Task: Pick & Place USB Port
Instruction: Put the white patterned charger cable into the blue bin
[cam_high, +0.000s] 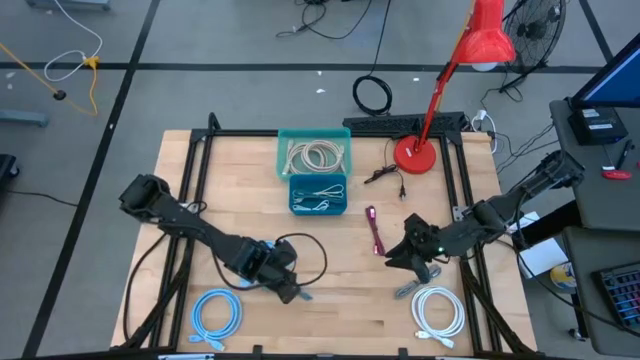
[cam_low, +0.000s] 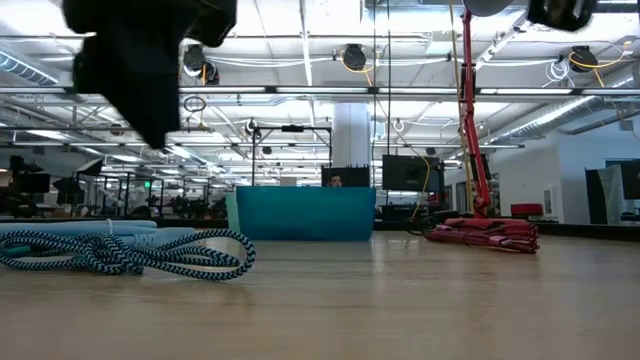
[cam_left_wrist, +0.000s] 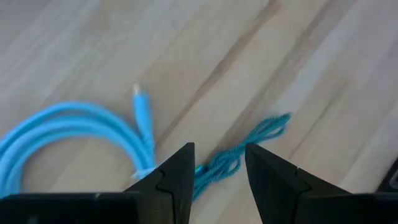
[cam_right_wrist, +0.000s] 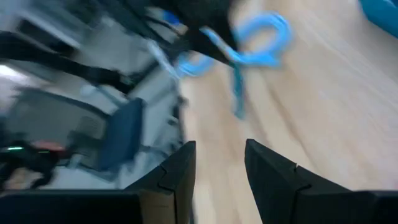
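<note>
A teal braided USB cable (cam_left_wrist: 239, 155) lies bunched on the wooden table (cam_high: 340, 300), also seen in the low view (cam_low: 130, 252). My left gripper (cam_left_wrist: 219, 171) hangs above it, open and pointing steeply down, with the cable showing in the gap between its fingers but apart from them; it is near the table's front (cam_high: 288, 285). Beside it lies a light blue coiled cable (cam_left_wrist: 68, 127) with a free plug (cam_left_wrist: 142, 102). My right gripper (cam_high: 408, 256) moves open above the table's right part, with nothing between its fingers (cam_right_wrist: 219, 168).
Two teal bins (cam_high: 315, 152) (cam_high: 318, 195) holding cables stand at the far middle. A red desk lamp (cam_high: 415, 153) stands at the far right. A magenta cable (cam_high: 375, 232) lies at the centre right, and a white coiled cable (cam_high: 438, 312) lies at the front right.
</note>
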